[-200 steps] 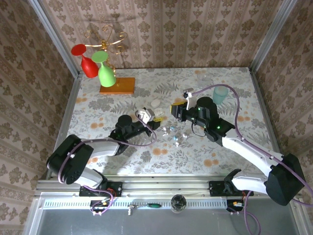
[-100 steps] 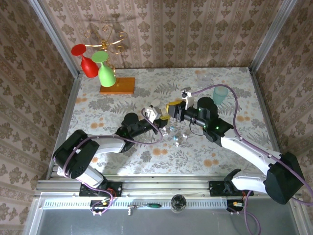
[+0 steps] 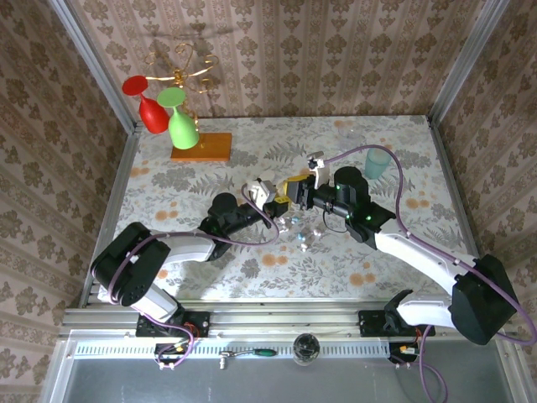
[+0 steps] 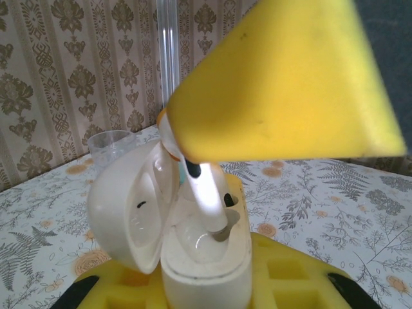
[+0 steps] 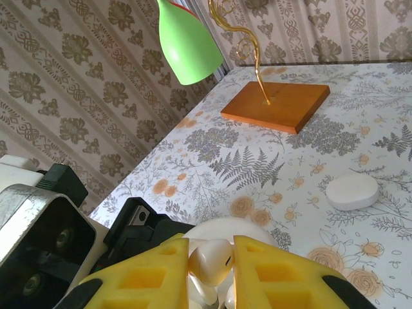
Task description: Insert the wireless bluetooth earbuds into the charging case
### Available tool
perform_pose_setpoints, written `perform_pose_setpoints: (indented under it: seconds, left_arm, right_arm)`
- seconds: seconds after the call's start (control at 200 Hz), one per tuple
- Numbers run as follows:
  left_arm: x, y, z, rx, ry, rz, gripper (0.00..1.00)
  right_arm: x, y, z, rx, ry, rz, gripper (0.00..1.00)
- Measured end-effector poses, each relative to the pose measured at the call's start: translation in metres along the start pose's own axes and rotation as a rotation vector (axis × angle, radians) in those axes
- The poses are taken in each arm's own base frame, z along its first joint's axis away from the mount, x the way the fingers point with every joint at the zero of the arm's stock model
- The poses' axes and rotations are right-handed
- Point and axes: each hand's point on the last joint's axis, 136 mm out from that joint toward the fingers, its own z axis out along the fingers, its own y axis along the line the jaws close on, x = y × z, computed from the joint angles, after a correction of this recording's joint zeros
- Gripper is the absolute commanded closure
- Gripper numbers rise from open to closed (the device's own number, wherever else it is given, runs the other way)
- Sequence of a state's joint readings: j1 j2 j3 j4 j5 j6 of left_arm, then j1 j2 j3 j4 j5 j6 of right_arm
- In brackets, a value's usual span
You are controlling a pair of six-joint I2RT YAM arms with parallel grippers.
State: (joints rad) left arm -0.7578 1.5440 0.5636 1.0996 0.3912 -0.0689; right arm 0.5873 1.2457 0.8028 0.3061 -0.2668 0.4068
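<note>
- One white, glossy plastic earbud sat pinched in my right gripper, jaws narrow on it, its stem pointing down.
- My left gripper was clamped on the pale, smooth, pebble-shaped charging case, held upright with its hinged lid swung open.
- Step, as judged: seating the earbud. Its tip was at a socket mouth; contact could not be told.
- Next move would call for a short, straight lowering, lined up with the socket, then release.
- Against a second earlier: my grippers, then already close over the floral tabletop, had drawn slightly closer together.
</note>
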Motion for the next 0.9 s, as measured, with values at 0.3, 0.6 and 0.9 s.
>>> perform_pose_setpoints:
  seconds: [0.3, 0.6, 0.9]
  left_arm:
    - [0.0006, 0.0022, 0.0, -0.013, 0.002, -0.004, 1.0]
    - [0.0008, 0.0041, 0.0002, -0.023, 0.004, -0.012, 1.0]
    - [0.001, 0.0063, 0.001, -0.034, 0.008, -0.018, 1.0]
  right_arm:
    - [0.0001, -0.0009, 0.0, 0.005, 0.0, -0.012, 0.78]
    - [0.0008, -0.0018, 0.0, 0.009, 0.001, -0.014, 0.77]
    - [0.0019, -0.0046, 0.0005, 0.021, 0.001, -0.018, 0.74]
